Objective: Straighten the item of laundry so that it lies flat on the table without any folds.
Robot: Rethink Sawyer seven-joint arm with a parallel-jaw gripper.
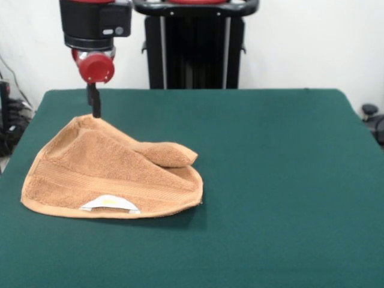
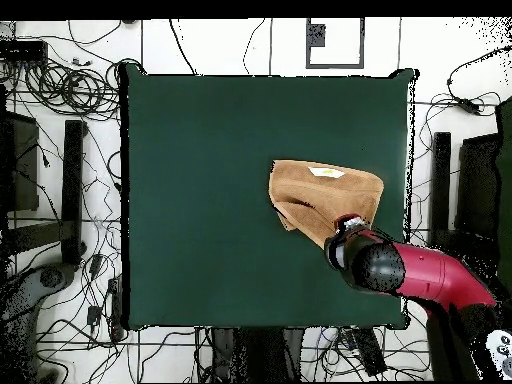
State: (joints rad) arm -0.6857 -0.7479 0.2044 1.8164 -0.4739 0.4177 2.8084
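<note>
The large dark green felt-covered table (image 1: 282, 180) is left bare over most of its surface, so open passage is offered everywhere except at one side, where the small tan-orange terry-cloth towel (image 1: 114, 180) lies crumpled with a raised fold across its middle. Room above the towel's far corner is taken up by the red and black arm's gripper (image 1: 95, 109), which hovers above that corner. Beyond the table's edges, the floor is crowded with black cables and stands (image 2: 70, 150).

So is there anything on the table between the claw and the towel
Nothing visible. The claw is still in the air above the far raised corner of the towel, and no other object sits on the green table around it. The claw is not gripping the cloth.
</note>
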